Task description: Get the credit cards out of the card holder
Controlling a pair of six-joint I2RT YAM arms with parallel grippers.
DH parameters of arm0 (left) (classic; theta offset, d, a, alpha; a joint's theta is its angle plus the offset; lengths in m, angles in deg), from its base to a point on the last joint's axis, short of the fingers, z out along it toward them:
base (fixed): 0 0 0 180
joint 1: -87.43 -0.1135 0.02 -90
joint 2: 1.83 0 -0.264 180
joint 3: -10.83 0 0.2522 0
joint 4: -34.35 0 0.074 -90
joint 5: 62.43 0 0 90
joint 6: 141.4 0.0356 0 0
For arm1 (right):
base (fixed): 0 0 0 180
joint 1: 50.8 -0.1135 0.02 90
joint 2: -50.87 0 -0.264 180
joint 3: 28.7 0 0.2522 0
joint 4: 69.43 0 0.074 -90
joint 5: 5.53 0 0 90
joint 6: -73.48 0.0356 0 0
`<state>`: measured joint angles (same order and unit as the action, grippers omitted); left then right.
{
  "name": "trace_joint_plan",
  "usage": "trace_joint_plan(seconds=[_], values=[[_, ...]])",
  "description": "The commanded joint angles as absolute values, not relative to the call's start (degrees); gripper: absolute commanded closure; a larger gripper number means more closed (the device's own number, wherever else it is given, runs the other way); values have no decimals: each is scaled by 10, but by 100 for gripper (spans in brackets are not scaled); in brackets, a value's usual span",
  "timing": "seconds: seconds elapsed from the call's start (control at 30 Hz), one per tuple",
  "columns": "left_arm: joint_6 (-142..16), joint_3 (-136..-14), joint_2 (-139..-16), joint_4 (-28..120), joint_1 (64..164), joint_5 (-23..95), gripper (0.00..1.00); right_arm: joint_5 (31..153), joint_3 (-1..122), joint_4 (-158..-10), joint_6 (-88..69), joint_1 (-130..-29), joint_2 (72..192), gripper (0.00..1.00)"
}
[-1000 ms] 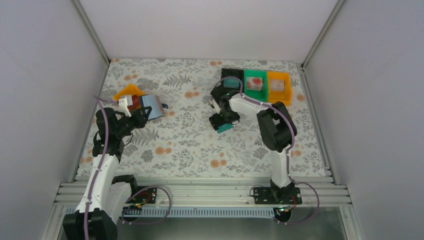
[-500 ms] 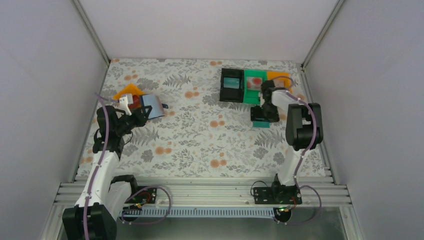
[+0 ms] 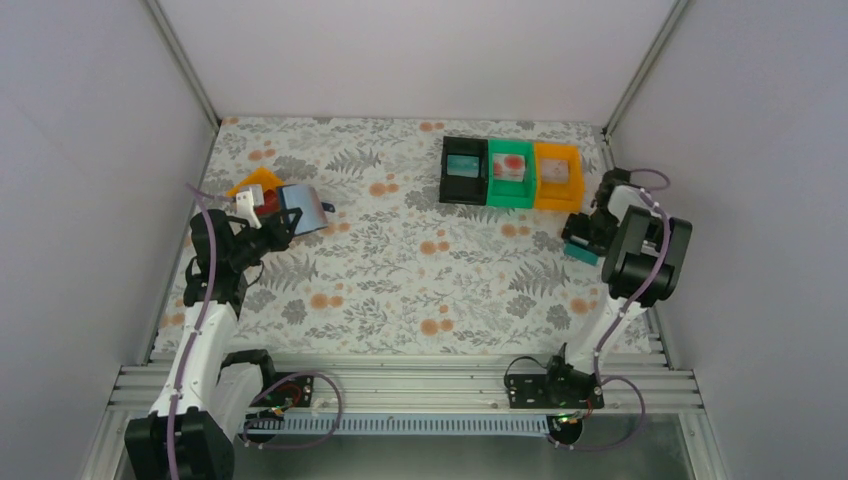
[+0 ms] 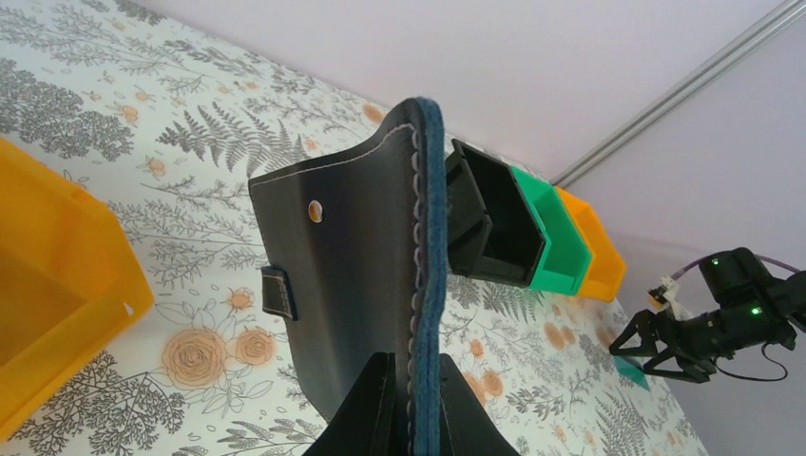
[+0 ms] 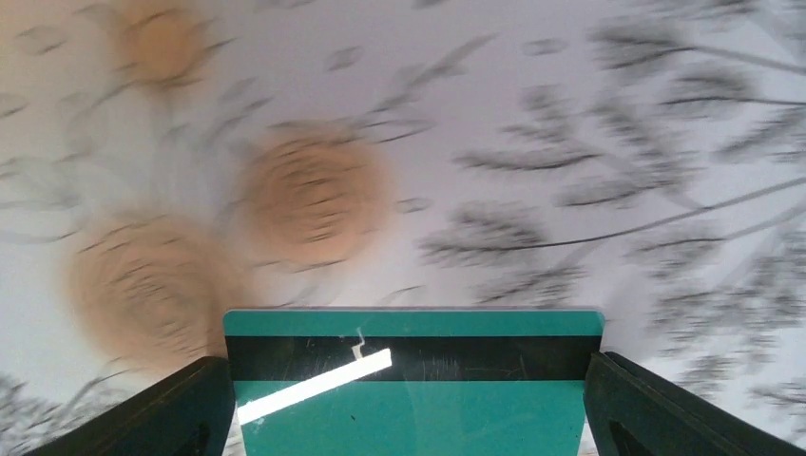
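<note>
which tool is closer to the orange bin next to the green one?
Right. The right tool, gripping a teal card, is just beside that orange bin, toward the near right. The left tool, holding the card holder, is far off on the left side.
</note>
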<state>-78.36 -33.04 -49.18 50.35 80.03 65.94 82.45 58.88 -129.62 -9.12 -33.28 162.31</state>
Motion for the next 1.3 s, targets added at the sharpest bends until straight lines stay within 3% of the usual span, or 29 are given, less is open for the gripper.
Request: trace_joint_plan(seconds=[0.0, 0.4, 0.77, 1.07, 1.27], values=[[-771, -351, -482, 485, 797, 663, 98, 698, 572, -1292, -94, -262, 1681, 7], [-764, -353, -494, 474, 795, 662, 98, 659, 579, -1275, -92, -189, 1650, 7], [-764, -348, -493, 471, 795, 663, 98, 801, 574, -1246, -97, -188, 1533, 1], [-767, -343, -484, 465, 795, 666, 98, 866, 462, -1226, -54, -187, 1440, 1], [-780, -332, -487, 448, 796, 671, 98, 980, 394, -1182, 34, -187, 1388, 17]])
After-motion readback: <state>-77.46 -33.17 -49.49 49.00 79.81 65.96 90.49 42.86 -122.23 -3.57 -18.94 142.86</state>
